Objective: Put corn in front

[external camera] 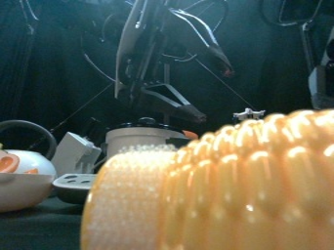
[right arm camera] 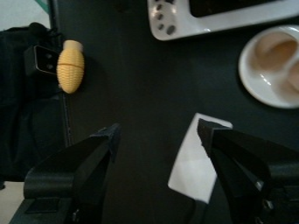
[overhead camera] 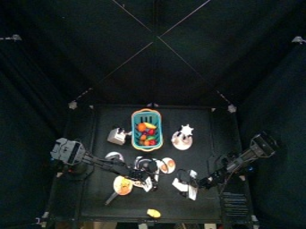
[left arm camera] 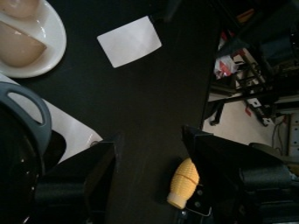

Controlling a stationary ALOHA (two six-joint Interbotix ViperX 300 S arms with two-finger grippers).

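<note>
The left gripper hangs over bare dark tabletop with its jaws spread wide and nothing between them. Just past its right-hand jaw in the left wrist view lies the corn, on its side at the very front edge of the table; beyond that edge the table drops away to floor and stand legs, so there is no room to go further forward. From above, the corn sits alone at the middle of the front edge, well apart from everything else. In the front view it lies so near that it fills the lower right of the frame.

The right gripper also stands with jaws apart and empty above open tabletop. A white card lies flat just beside one jaw, and the corn shows further off at the table's edge.

Further back are a cream bowl, a white tray with round pockets, and a teal basket of orange and red fruit at the back middle. A white kettle with a dark handle stands at the left.
</note>
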